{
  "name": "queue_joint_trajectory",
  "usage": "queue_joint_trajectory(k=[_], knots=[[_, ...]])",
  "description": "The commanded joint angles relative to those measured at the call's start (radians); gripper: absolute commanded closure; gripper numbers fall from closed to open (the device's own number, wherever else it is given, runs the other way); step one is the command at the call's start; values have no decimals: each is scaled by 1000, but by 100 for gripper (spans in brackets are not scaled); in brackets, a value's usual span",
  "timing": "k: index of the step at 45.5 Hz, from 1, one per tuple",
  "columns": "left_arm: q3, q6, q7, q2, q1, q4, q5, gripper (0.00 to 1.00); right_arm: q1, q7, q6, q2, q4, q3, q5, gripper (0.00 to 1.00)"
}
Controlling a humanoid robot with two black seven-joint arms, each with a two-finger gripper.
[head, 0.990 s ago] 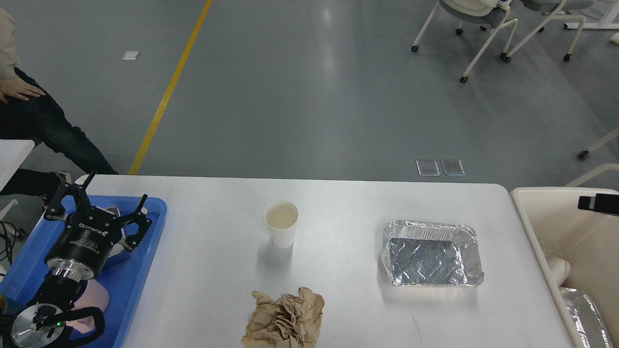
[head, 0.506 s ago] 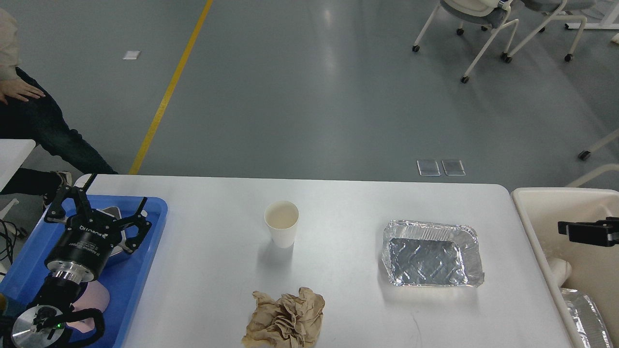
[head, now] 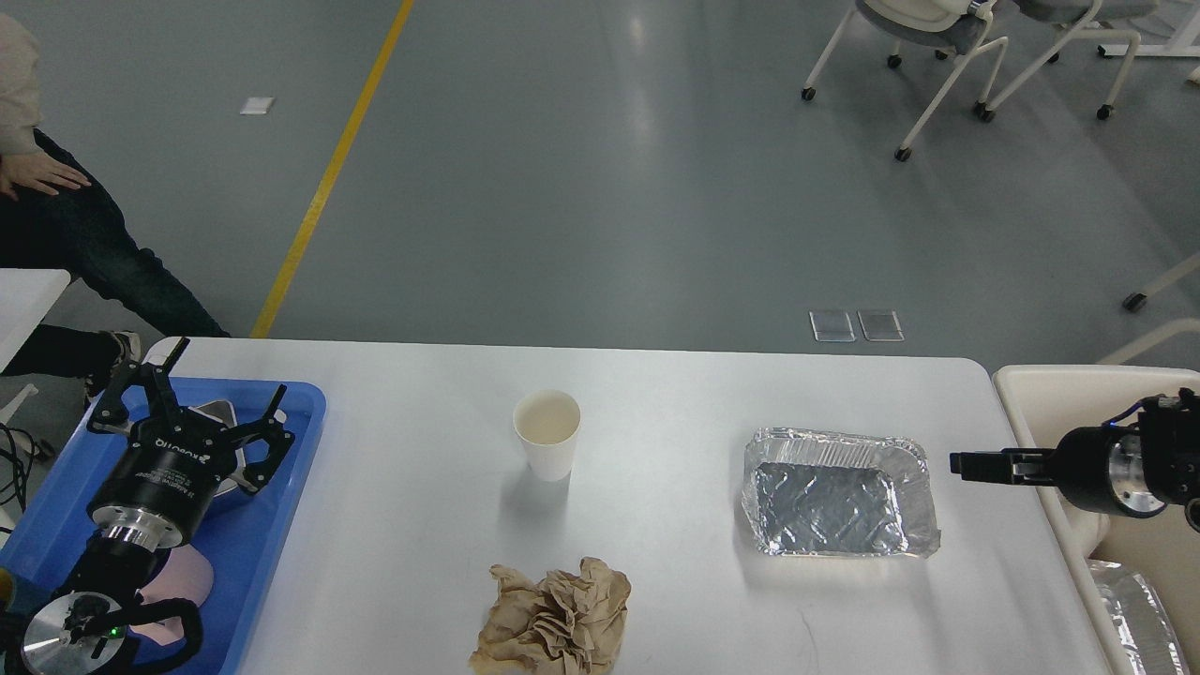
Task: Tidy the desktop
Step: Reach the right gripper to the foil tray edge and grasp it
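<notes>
Head view. The desktop (head: 656,394), a white surface, fills the near half of the view and carries three loose items: a white paper cup (head: 547,445) upright at centre, a crumpled brown paper wad (head: 553,621) at the near edge, and an empty foil tray (head: 836,493) to the right. All three sit well apart from one another.

Left gripper (head: 197,384): fingers spread wide, holding nothing, hanging over the blue tray (head: 281,487) at the left edge. A metal dish and something pink lie in that tray, partly hidden by the arm.

Right gripper (head: 975,464): comes in from the right, pointing left, tip just beside the foil tray's right rim but apart from it. Seen side-on and dark; I cannot tell whether its fingers are apart or together. It holds nothing visible. Behind it is the cream bin (head: 1031,394), with a foil piece at its near end.

Judgement: step in hand is the right arm's approach to the foil tray, likely for the bin. Tidying is partly done; three items remain.

Next move calls for: fingers open, straddling the thin right rim, closing gently. Foil crumples easily and the tray may slide if pushed.
</notes>
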Motion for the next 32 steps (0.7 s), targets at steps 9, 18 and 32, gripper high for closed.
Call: queue_joint_trajectory(k=[9, 18, 32], knots=[[2, 0, 3, 4, 0, 15, 0, 3, -7, -20, -6, 145, -95, -21, 41, 0], [6, 0, 5, 5, 0, 18, 2, 3, -18, -56, -12, 214, -168, -23, 50, 0], [12, -2, 3, 10, 13, 20, 0, 3, -59, -54, -49, 238, -193, -47, 47, 26]])
